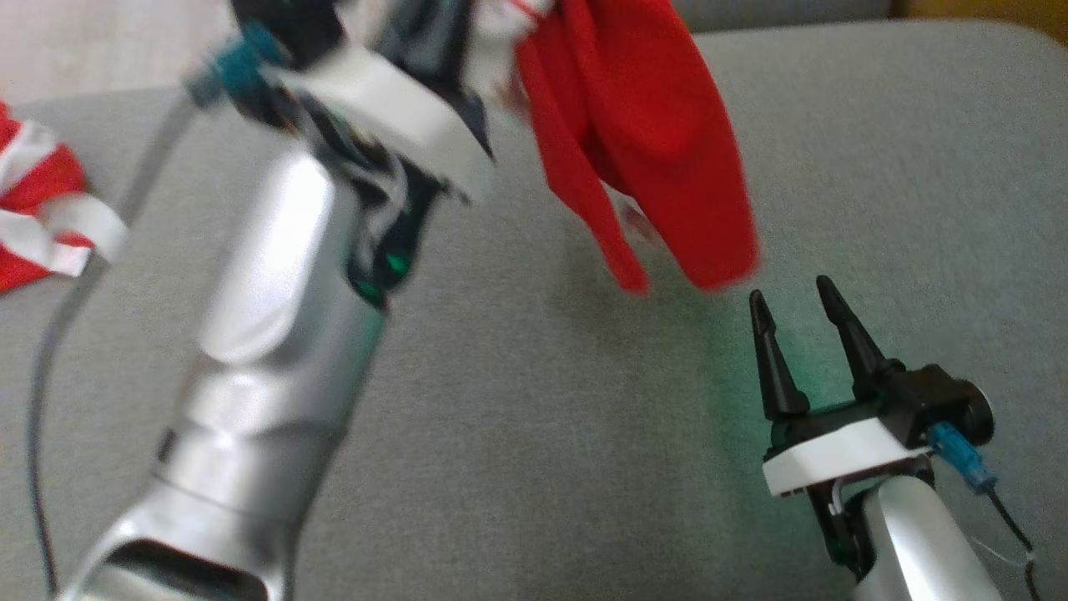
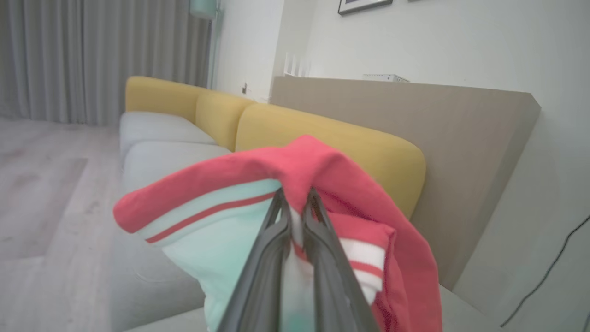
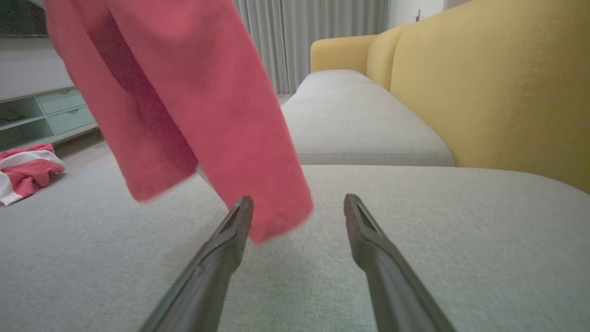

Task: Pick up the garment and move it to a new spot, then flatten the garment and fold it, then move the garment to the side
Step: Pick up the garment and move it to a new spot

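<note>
The left gripper [image 2: 295, 197] pinched the red garment [image 1: 642, 125] between its fingers.
The garment hung above the grey sofa seat [image 1: 876, 209]; the right gripper [image 1: 791, 294], fingers spread and empty, stood near its hem, and another red-and-white cloth [image 1: 33, 209] lay well apart.

The grey sofa seat [image 1: 534, 467] is a broad woven cushion, with a yellow backrest [image 3: 498, 92] along its far side. A crumpled red-and-white cloth [image 1: 37, 209] lies at its left edge.
</note>
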Motion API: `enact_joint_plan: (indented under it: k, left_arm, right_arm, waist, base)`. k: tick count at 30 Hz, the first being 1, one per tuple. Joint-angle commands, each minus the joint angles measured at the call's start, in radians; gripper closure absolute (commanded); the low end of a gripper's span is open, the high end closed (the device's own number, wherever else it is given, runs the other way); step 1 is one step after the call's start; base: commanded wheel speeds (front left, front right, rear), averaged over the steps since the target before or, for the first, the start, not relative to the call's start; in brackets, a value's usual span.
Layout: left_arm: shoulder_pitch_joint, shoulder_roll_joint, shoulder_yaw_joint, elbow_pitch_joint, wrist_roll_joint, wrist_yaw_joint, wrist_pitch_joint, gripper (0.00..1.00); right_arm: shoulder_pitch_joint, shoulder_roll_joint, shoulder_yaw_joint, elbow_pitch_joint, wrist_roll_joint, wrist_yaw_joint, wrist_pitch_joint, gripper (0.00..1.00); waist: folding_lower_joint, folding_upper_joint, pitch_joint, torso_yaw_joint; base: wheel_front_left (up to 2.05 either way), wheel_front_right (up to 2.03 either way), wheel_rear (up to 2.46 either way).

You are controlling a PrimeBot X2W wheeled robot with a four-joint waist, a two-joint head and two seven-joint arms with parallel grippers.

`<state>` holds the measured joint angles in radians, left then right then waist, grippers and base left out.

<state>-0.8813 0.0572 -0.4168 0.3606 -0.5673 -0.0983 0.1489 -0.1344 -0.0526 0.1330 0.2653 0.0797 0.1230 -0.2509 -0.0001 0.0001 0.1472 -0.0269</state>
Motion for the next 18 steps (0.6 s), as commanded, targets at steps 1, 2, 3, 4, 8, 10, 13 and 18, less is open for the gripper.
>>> enact_joint_plan:
  k: [1,2,3,4,8,10,13,18]
  left_arm:
    - [0.02,0.014,0.007,0.008,-0.013,0.011,-0.039,1.0]
    - [0.04,0.008,-0.006,0.033,-0.015,0.017,-0.062,1.0]
    - [0.056,0.004,-0.02,0.06,-0.009,0.023,-0.089,1.0]
    - [0.069,0.002,-0.031,0.09,-0.002,0.034,-0.116,1.0]
    - [0.102,-0.002,-0.033,0.226,0.008,0.068,-0.216,1.0]
    - [0.101,0.009,-0.025,0.295,0.021,0.085,-0.261,1.0]
    - [0.09,0.028,-0.016,0.384,0.036,0.097,-0.315,1.0]
    - [0.074,0.025,-0.006,0.453,0.032,0.089,-0.368,0.47]
  right_arm:
    - [-0.054,0.002,0.027,-0.037,0.006,0.008,-0.011,0.0]
    - [-0.059,0.002,0.027,-0.04,0.007,0.008,-0.011,0.0]
    - [-0.064,0.002,0.027,-0.044,0.008,0.008,-0.011,0.0]
    - [-0.07,0.002,0.028,-0.046,0.008,0.008,-0.011,0.0]
    - [-0.092,0.002,0.025,-0.062,0.005,0.008,-0.011,0.0]
    - [-0.102,0.002,0.022,-0.069,0.002,0.008,-0.011,0.0]
    - [-0.112,0.002,0.017,-0.076,-0.004,0.008,-0.011,0.0]
    - [-0.114,0.002,0.006,-0.075,-0.012,0.008,-0.011,0.0]
  waist:
    - [0.0001,-0.0001,0.053,-0.045]
    - [0.0001,-0.0001,0.065,-0.054]
    - [0.0001,-0.0001,0.078,-0.061]
    - [0.0001,-0.0001,0.093,-0.069]
    - [0.0001,-0.0001,0.151,-0.087]
    - [0.0001,-0.0001,0.177,-0.088]
    - [0.0001,-0.0001,0.206,-0.084]
    - [0.0001,-0.0001,0.217,-0.064]
  base:
    - [0.0,0.0,0.0]
    - [0.0,0.0,0.0]
    - [0.0,0.0,0.0]
    - [0.0,0.0,0.0]
    - [0.0,0.0,0.0]
    - [0.0,0.0,0.0]
    - [0.0,0.0,0.0]
    - [0.0,0.0,0.0]
